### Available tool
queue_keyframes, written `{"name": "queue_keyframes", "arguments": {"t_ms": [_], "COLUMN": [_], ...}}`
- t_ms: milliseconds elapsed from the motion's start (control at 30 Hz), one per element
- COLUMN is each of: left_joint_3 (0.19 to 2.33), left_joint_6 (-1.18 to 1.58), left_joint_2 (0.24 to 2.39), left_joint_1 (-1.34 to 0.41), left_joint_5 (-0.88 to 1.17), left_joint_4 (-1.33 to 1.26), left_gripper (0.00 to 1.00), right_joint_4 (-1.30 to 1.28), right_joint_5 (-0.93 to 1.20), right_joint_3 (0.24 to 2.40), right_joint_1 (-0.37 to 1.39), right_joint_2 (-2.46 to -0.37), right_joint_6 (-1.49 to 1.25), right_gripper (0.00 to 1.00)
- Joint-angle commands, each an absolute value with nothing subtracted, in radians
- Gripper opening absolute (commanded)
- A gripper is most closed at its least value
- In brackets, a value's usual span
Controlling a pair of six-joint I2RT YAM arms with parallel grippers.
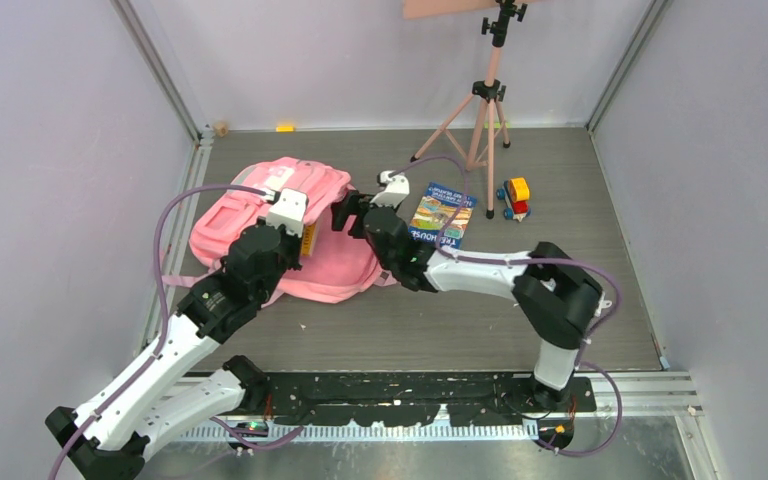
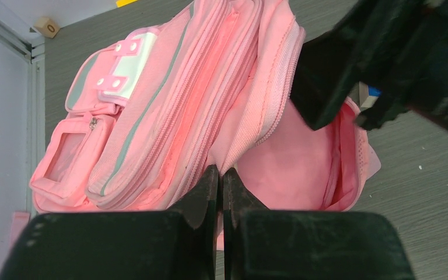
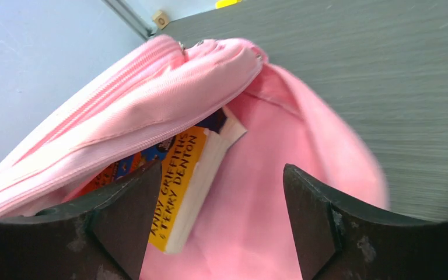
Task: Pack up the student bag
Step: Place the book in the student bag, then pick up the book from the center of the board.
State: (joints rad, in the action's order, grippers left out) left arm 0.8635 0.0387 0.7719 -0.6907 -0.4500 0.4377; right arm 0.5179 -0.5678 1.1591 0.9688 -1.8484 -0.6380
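The student bag (image 1: 230, 215) is a large pink backpack lying at the left-middle of the table. Its main compartment gapes toward the right. My left gripper (image 2: 220, 172) is shut on the bag's zipper edge (image 2: 251, 134) and holds the flap up. At the bag's mouth, my right gripper (image 3: 221, 172) stands open with nothing between its fingers. It shows in the top view too, right gripper (image 1: 348, 215). A book with a yellow spine (image 3: 184, 175) lies inside the bag, under the raised flap and just left of my right fingers.
A second book (image 1: 441, 216) lies on the table right of the bag, with a toy vehicle (image 1: 513, 197) beyond it. A pink tripod (image 1: 482, 110) stands at the back. A small wooden cube (image 1: 220, 128) sits in the back-left corner. Walls close in the table.
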Motion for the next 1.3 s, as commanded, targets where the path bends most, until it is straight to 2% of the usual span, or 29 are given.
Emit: {"name": "queue_keyframes", "arguments": {"t_ms": [0, 200, 300, 400, 667, 933, 1267], "left_joint_3": [0.877, 0.879, 0.879, 0.879, 0.879, 0.879, 0.881], "left_joint_6": [0.019, 0.018, 0.018, 0.018, 0.018, 0.015, 0.020], "left_joint_2": [0.755, 0.759, 0.759, 0.758, 0.759, 0.743, 0.735], "left_joint_1": [-0.692, -0.692, -0.692, -0.692, -0.692, -0.692, -0.692], "left_joint_5": [-0.469, -0.464, -0.466, -0.466, -0.466, -0.466, -0.457], "left_joint_4": [0.319, 0.320, 0.321, 0.321, 0.322, 0.321, 0.322], "left_gripper": [0.00, 0.00, 0.00, 0.00, 0.00, 0.00, 0.00], "right_joint_4": [0.361, -0.109, -0.250, -0.380, -0.484, -0.597, -0.662], "right_joint_5": [-0.649, -0.674, -0.694, -0.721, -0.739, -0.774, -0.788], "right_joint_3": [1.100, 1.100, 1.114, 1.142, 1.264, 1.533, 1.624], "right_joint_1": [0.961, 0.867, 0.795, 0.757, 0.749, 0.753, 0.756], "right_joint_2": [-1.665, -1.507, -1.472, -1.481, -1.646, -1.910, -2.097], "right_joint_6": [-0.460, -0.412, -0.422, -0.454, -0.485, -0.573, -0.619], "right_gripper": [0.83, 0.89, 0.90, 0.98, 1.00, 0.99, 1.00]}}
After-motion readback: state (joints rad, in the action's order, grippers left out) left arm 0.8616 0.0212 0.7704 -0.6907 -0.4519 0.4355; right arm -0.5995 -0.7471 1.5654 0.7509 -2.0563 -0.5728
